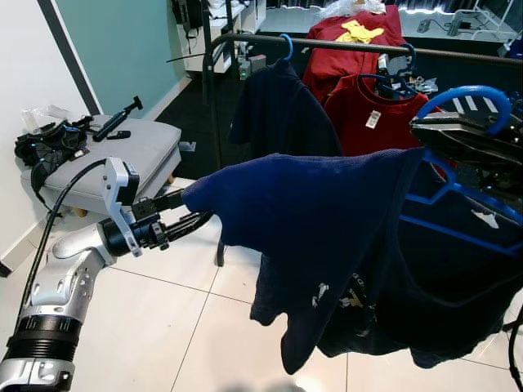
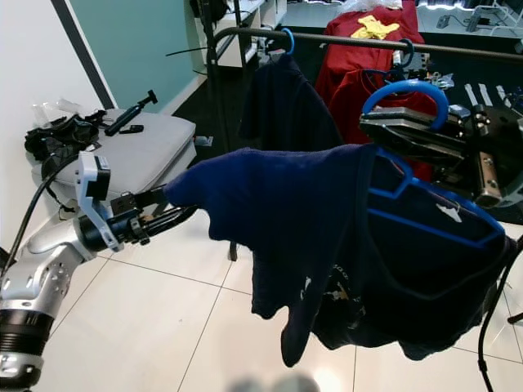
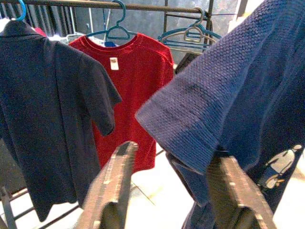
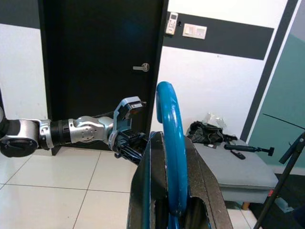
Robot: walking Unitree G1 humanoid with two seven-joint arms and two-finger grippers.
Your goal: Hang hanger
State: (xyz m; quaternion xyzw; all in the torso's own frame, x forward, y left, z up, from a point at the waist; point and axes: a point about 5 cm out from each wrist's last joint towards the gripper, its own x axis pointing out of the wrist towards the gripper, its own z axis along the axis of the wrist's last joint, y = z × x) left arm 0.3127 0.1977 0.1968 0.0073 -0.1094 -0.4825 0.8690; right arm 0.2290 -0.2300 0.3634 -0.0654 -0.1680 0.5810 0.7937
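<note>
Far left, beside the white wall: grey cushioned bench strewn with black cables and gear. Just ahead of it, left gripper reaching forward, fingers spread apart in the left wrist view, one tucked beneath the hem of the sleeve and none pressing the cloth. Draped from there across the middle, navy T-shirt, one sleeve stretched out over the left fingers, body sagging low over the white tiled floor. Behind, black clothes rail carrying a dark shirt and a red shirt on hangers. To the right, blue hanger inside the navy T-shirt, hook upright and pinched between the pressed-together jaws of the right gripper, held up near the rail but not yet over it. Probably light overall: hanger stiff and smooth, likely to twist if gripped loosely; cloth soft, floppy, prone to snagging. Best taken at the hook's stem, as now, sleeve merely supported.
</note>
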